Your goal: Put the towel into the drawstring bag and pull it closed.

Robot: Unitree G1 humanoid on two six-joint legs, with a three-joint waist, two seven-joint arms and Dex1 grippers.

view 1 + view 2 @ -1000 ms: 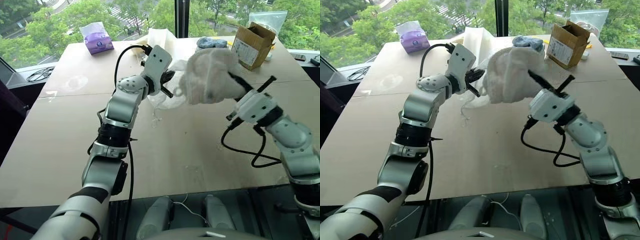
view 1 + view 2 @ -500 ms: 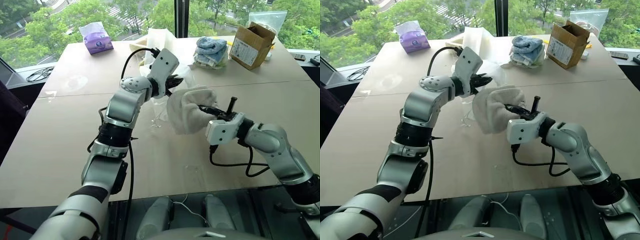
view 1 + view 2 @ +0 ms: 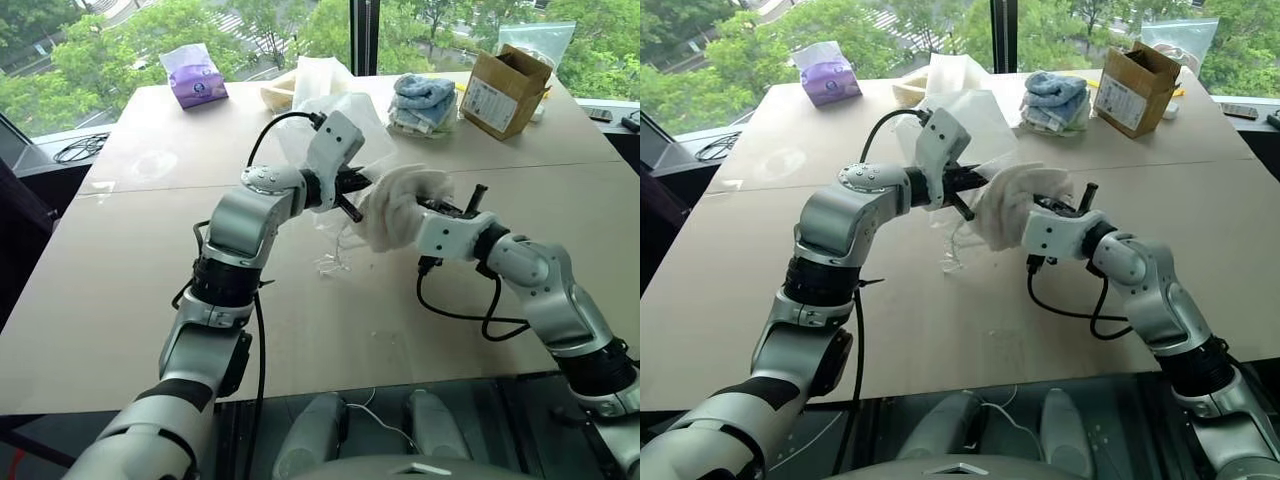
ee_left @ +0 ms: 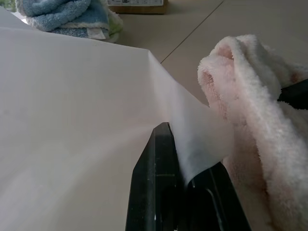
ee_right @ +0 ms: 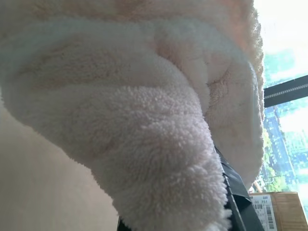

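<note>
My left gripper (image 3: 352,196) is shut on an edge of the drawstring bag (image 3: 340,120), holding the thin white pouch up above the table. In the left wrist view the black fingers (image 4: 156,187) pinch the sheer fabric (image 4: 72,120). White cords (image 3: 334,262) dangle below down to the tabletop. The cream towel (image 3: 393,208) is bunched up and held by my right gripper (image 3: 428,207), shut on it, with the tips buried in the cloth. The towel sits right beside the left fingers, touching the bag's held edge. The right wrist view shows towel (image 5: 144,120) over one black finger (image 5: 236,197).
On the brown table (image 3: 120,280), at the far side, stand a purple tissue pack (image 3: 193,75), a crumpled cream sheet (image 3: 320,72), a blue-and-white towel stack (image 3: 422,100) and an open cardboard box (image 3: 505,88). The right arm's black cable (image 3: 470,315) loops low over the table.
The right gripper has brought the towel down from up high, then over against the left gripper and the bag's edge. The left gripper has shifted slightly right and lower with the bag.
</note>
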